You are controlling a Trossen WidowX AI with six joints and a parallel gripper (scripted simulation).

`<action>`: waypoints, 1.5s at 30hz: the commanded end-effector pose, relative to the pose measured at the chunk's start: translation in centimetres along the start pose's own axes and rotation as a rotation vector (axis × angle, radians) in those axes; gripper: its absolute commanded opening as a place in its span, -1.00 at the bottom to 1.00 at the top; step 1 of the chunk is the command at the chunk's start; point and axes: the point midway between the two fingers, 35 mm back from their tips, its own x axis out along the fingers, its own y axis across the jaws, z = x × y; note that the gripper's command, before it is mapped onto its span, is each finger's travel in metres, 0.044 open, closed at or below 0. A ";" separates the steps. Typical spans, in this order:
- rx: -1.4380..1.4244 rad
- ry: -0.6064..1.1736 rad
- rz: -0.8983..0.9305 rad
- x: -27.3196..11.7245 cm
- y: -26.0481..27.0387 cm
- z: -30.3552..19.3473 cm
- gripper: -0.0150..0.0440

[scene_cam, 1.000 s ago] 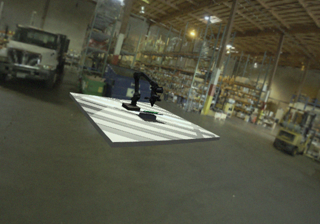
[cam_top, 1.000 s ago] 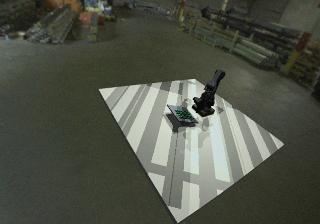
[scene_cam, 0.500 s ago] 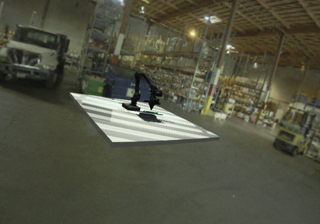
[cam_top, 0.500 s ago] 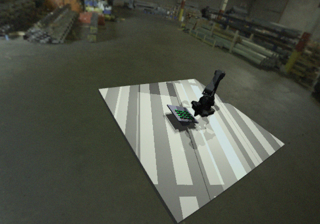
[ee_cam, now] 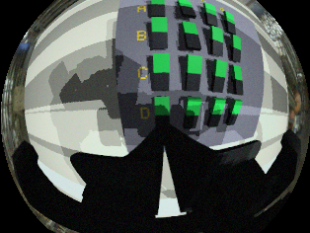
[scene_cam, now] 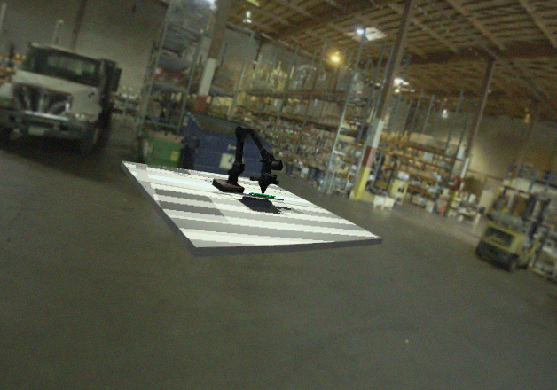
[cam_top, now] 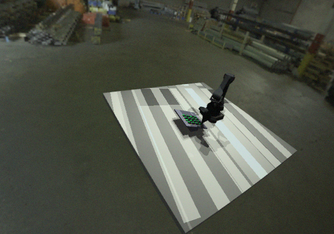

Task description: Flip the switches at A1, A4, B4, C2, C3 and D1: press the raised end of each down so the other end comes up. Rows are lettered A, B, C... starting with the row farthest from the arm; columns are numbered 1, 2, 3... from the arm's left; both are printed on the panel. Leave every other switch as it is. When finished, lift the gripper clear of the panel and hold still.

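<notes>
A grey-violet switch panel (cam_top: 178, 113) (ee_cam: 131, 80) lies on the striped mat, and shows in the exterior view only as a thin green sliver (scene_cam: 262, 194). It carries a four-by-four grid of green and black rocker switches, with yellow row letters down its left side. In the wrist view I see A1 (ee_cam: 156, 6), A4 (ee_cam: 229, 21), B4 (ee_cam: 235, 45), C2 (ee_cam: 193, 69), C3 (ee_cam: 217, 73) and D1 (ee_cam: 162, 105). My gripper (cam_top: 202, 121) (scene_cam: 262, 190) (ee_cam: 162, 127) is shut and empty. Its tip is low over the panel's near edge, at the near end of D1. Whether it touches D1 I cannot tell.
The panel and the arm's base (cam_top: 216, 116) (scene_cam: 228, 185) stand on a grey-and-white striped mat (cam_top: 189, 172) (scene_cam: 215, 228) on a warehouse floor. A truck (scene_cam: 53, 93), racks and a forklift (scene_cam: 508, 241) stand far off.
</notes>
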 end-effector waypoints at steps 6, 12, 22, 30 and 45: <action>-0.005 0.000 0.000 0.1 0.0 0.0 -0.49; -0.005 0.000 0.000 0.1 0.0 0.0 -0.49; -0.005 0.000 0.000 0.2 0.0 0.0 -0.49; -0.005 0.000 0.000 0.3 0.0 0.0 -0.49; -0.005 0.000 0.000 0.5 0.0 0.0 -0.49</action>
